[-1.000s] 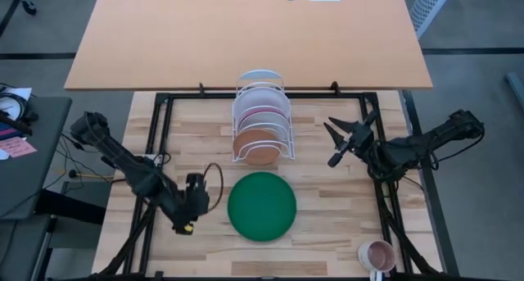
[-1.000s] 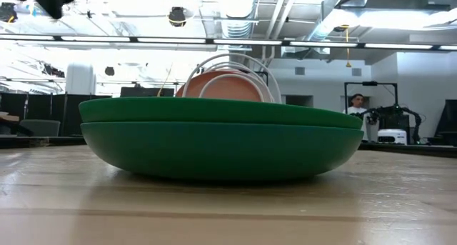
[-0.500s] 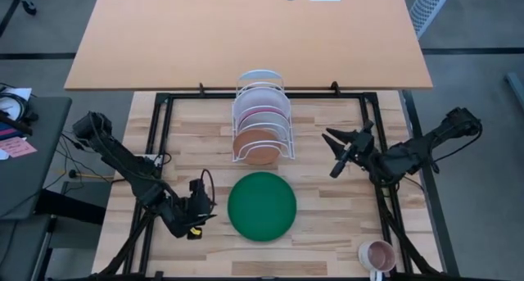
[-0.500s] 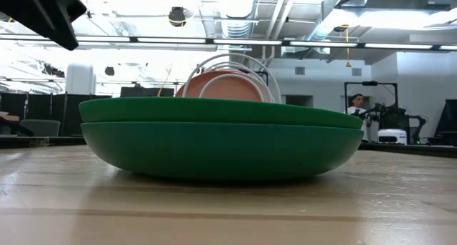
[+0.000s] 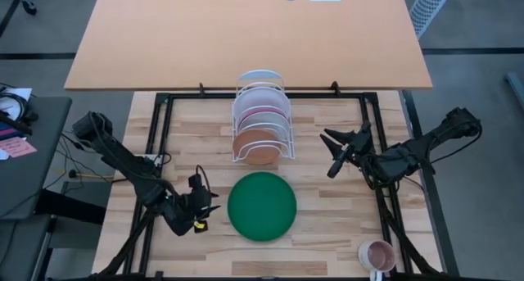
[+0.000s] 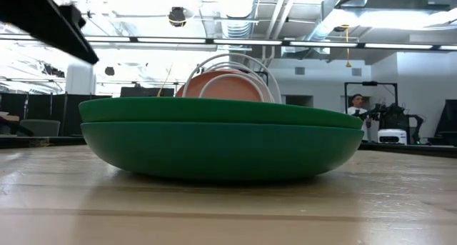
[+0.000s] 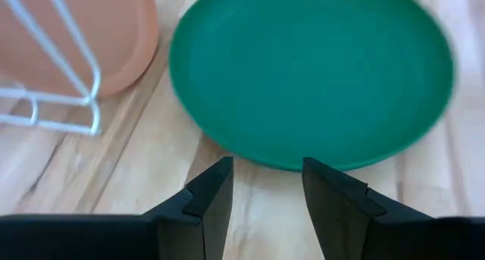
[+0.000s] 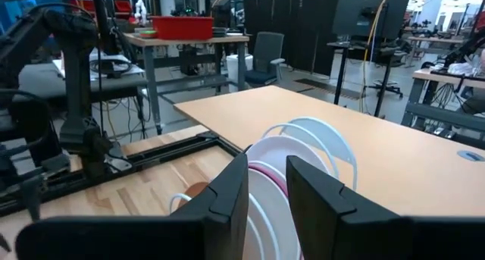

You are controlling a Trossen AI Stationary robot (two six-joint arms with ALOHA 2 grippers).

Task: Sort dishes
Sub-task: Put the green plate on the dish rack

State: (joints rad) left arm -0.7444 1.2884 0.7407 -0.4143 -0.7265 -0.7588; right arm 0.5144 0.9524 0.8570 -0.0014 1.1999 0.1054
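Starting on the left side of the table: the left gripper (image 5: pixel 205 207) sits low over the wood, just beside the left edge of the dark green plate (image 5: pixel 262 206). In its own wrist view the two dark fingers (image 7: pixel 208 199) are spread with a clear gap between them, nothing pinched, and the green plate's rim (image 7: pixel 311 78) is right in front of the tips, close but not touching. In the low view that arm only shows as a dark shape in the upper left corner.

Middle of the table: the green plate lies flat on the wooden table (image 5: pixel 327 224), front and centre, and it fills most of the low view (image 6: pixel 221 141). Right behind it stands the white wire rack (image 5: pixel 262 121), with the other dishes on edge in its slots: the terracotta-brown plate (image 5: pixel 258 146) in the front slot nearest the green one, then a whitish-grey plate, then the magenta-pink plate (image 5: pixel 264 115), then a pale lilac and a light blue one further back.

Right side: the right gripper (image 5: pixel 333 154) hangs above the table to the right of the rack, well apart from every plate. Its fingers (image 8: pixel 227 195) are parted too and hold nothing, and its wrist view looks past them at the rack.

Down in the front right corner there's a small pink mug (image 5: pixel 377 255), near the table edge. A person (image 6: pixel 355 106) stands far back in the room.
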